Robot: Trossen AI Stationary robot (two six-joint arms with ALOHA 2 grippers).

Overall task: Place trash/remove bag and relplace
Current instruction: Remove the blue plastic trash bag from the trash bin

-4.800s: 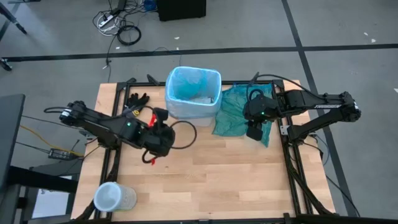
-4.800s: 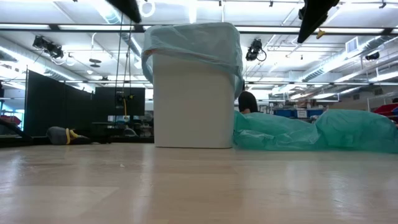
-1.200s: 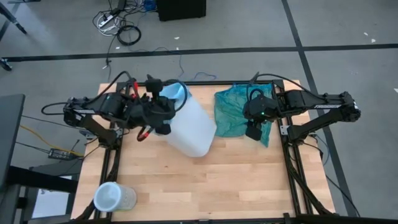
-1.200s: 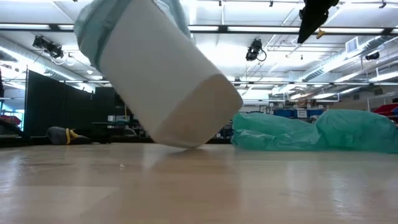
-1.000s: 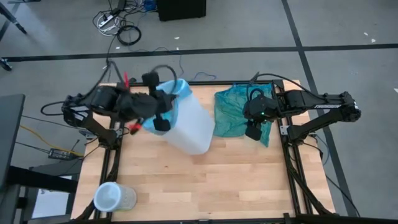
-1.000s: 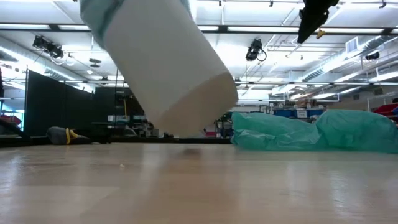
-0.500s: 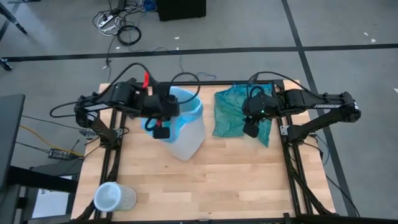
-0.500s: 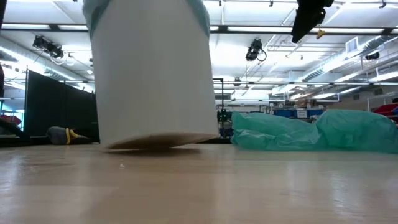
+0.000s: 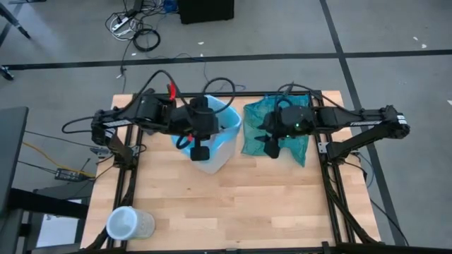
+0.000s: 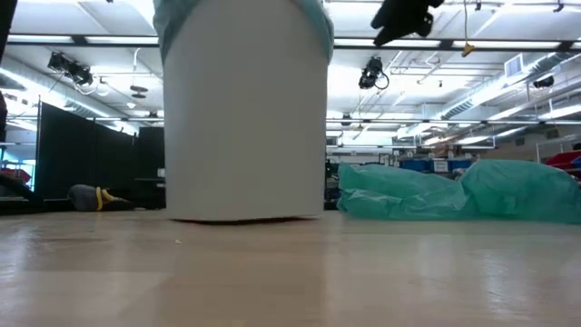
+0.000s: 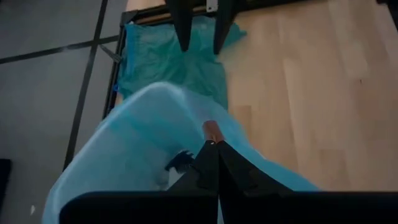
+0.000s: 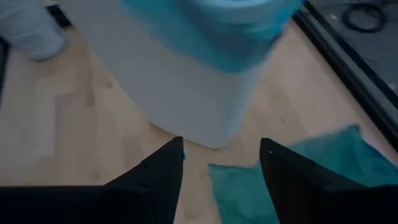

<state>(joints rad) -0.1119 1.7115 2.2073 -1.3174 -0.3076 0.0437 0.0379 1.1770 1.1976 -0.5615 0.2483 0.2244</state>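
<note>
Pale wooden boards formed the table [image 9: 233, 204], set on a grey concrete floor with cables lying at the upper left of the frame. A white bin [image 9: 212, 152] was held tilted at the upper centre of the table, its base not flat on the wood in the low view. The bag [image 9: 224, 134], a thin sky-blue liner, was folded over the bin's rim. Some trash could be made out inside the bin.

The left claw [image 9: 198, 137] was closed on the bag at the rim, its fingers [image 11: 217, 165] pressed together over the blue plastic; this grip appeared to serve for steadying or shifting the bin by its edge. The right claw [image 12: 221, 155] hovered above the darker teal bag [image 9: 265, 130] lying just beside the bin at the upper right, with its fingers spread and pointed toward the bin's side, probably to brace it.

Compared with the frame about a second earlier, the bin was still tipped toward the left arm; it was not yet back upright but sat further right. The right claw had moved from over the teal bag's middle toward the bin. A clear plastic container [image 9: 127, 224] remained at the lower left.
</note>
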